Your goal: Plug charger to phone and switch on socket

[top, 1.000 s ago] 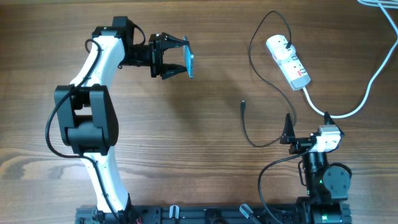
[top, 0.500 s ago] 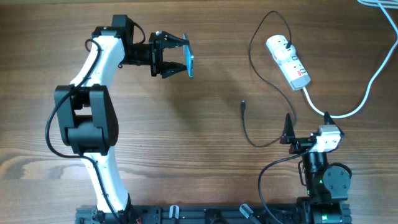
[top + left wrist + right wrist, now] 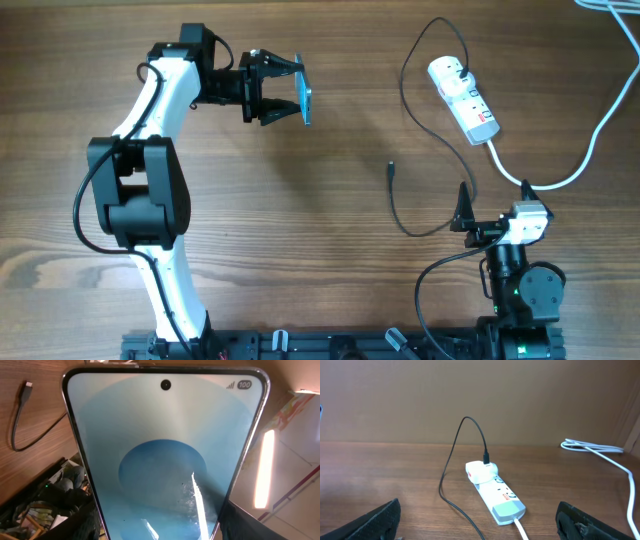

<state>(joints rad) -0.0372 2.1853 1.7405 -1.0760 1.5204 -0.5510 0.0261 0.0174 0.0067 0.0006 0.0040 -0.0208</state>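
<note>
My left gripper point(image 3: 293, 92) is shut on the phone point(image 3: 305, 100) and holds it on edge above the table at the upper left. The phone's cyan screen fills the left wrist view point(image 3: 165, 450), with the fingers point(image 3: 160, 531) at its lower sides. The charger's black cable point(image 3: 405, 95) runs from its white plug head point(image 3: 447, 72), seated in the socket point(image 3: 468, 105), to its connector tip point(image 3: 391, 170), which lies free on the table. My right gripper point(image 3: 465, 208) is open and empty, below the socket. The right wrist view shows the socket point(image 3: 502, 497) and plug head point(image 3: 481, 471) ahead of the open jaws point(image 3: 485, 522).
The socket's thick white cord point(image 3: 590, 150) loops off to the right edge and also shows in the right wrist view point(image 3: 600, 452). The connector tip point(image 3: 27, 385) shows at the top left of the left wrist view. Bare wooden table lies between the arms.
</note>
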